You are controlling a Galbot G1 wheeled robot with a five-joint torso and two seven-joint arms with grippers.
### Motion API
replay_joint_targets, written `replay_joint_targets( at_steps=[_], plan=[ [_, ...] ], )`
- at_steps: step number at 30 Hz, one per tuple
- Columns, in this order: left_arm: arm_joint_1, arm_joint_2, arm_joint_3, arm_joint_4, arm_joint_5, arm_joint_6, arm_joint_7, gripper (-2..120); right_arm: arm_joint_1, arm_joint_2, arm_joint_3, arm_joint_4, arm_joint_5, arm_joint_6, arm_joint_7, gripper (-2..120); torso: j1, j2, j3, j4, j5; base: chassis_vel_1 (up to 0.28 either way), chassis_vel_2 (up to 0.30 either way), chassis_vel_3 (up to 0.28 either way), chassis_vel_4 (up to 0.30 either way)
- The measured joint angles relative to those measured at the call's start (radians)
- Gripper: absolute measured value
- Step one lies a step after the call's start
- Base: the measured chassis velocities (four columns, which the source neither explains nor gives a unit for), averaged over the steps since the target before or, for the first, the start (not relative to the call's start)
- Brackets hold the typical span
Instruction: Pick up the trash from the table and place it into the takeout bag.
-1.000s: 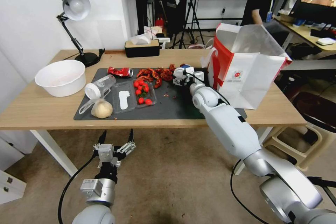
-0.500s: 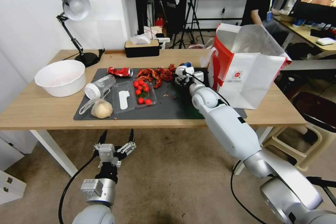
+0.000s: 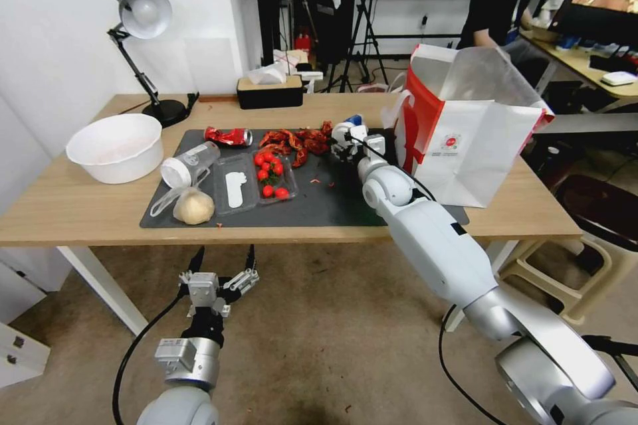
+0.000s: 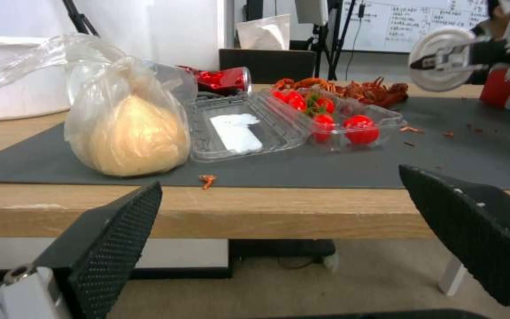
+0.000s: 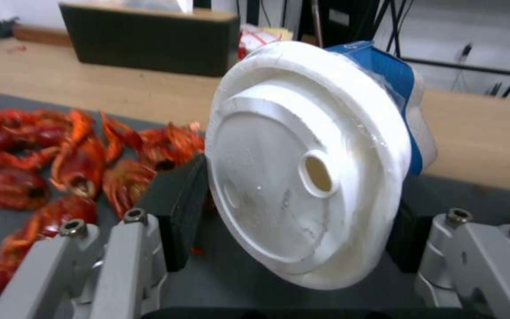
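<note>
The right gripper (image 5: 293,212) has its dark fingers (image 5: 178,212) pinched on either side of the blue-white cup (image 5: 308,164), whose white lid with its sip hole faces the wrist camera. Compared with a second ago, the cup sits a touch higher in the centre of the head view, clear of the dark mat (image 3: 332,202) but no nearer the takeout bag (image 3: 475,139) at centre right. I'd read that as the lift just starting and the carry to the bag still to come.

The left gripper (image 3: 222,259) hangs at the lower left of the head view, below the front edge of the surface (image 3: 73,206), fingers (image 4: 113,230) spread wide and holding nothing.

The rest of the trash lies on the mat, left of centre: the crushed red can (image 3: 228,137) at the mat's far edge, the clear lidded cup (image 3: 189,165) on its side, and the bagged beige lump (image 3: 193,206) near the front edge. A clear clamshell with tomatoes (image 3: 269,176) and a heap of crayfish shells (image 3: 296,141) lie between them and the held cup.

The bag's mouth stands open and well above the cup, its red side wall just beside the gripper, so the cup likely has to rise over that rim. A white bowl (image 3: 116,146) and a desk lamp (image 3: 143,13) sit at upper left, well out of the way.
</note>
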Motion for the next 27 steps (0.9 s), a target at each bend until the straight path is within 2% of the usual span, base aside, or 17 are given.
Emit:
replay_joint_targets(
  at_steps=[2,5,6,9,12,13,18,22,27],
  plan=[
    [0.000,0.000,-0.001,0.000,0.000,0.000,0.000,100,-0.003,-0.005,0.000,0.012,0.001,-0.003,0.004,59,0.000,0.000,0.000,0.0000,0.0000,0.000,0.000,0.000,0.000],
    [-0.001,0.000,-0.004,0.000,-0.001,0.000,-0.001,100,-0.034,-0.044,-0.005,0.133,0.013,-0.035,0.037,59,0.000,0.000,0.000,0.0000,0.0000,0.000,0.000,0.000,0.000],
    [-0.001,0.000,-0.004,0.000,-0.001,0.000,-0.001,100,-0.034,-0.044,-0.005,0.133,0.013,-0.035,0.037,59,0.000,0.000,0.000,0.0000,0.0000,0.000,0.000,0.000,0.000],
    [0.002,-0.003,-0.005,-0.001,-0.001,0.000,-0.002,100,-0.073,-0.089,-0.014,0.267,0.033,-0.056,0.049,59,0.000,0.000,0.000,-0.0001,0.0000,0.000,0.000,0.000,0.000],
    [0.002,-0.004,-0.005,-0.001,-0.001,0.000,-0.004,100,-0.093,-0.108,-0.017,0.323,0.041,-0.062,0.050,59,0.000,0.000,0.000,0.0000,0.0000,0.000,0.000,0.000,0.000],
    [0.003,-0.003,-0.007,-0.001,-0.001,-0.001,-0.007,100,-0.117,-0.134,-0.017,0.395,0.051,-0.069,0.050,59,0.000,0.000,0.000,0.0000,0.0001,0.000,0.000,0.000,0.000],
    [0.001,-0.001,-0.010,0.002,-0.003,-0.003,-0.009,100,-0.157,-0.179,-0.003,0.515,0.064,-0.084,0.037,59,0.000,0.000,0.000,0.0000,0.0000,0.000,0.000,0.000,0.000],
    [-0.003,0.002,-0.008,0.005,-0.006,-0.004,-0.012,100,-0.200,-0.244,0.075,0.659,0.085,-0.070,0.030,59,0.000,0.000,0.000,0.0000,0.0001,0.000,0.000,0.000,0.000],
    [-0.006,0.005,-0.008,0.005,-0.007,-0.004,-0.013,100,-0.217,-0.292,0.160,0.728,0.091,-0.055,0.035,59,0.000,0.000,0.000,-0.0002,0.0003,0.000,0.000,0.000,0.000]
  ],
)
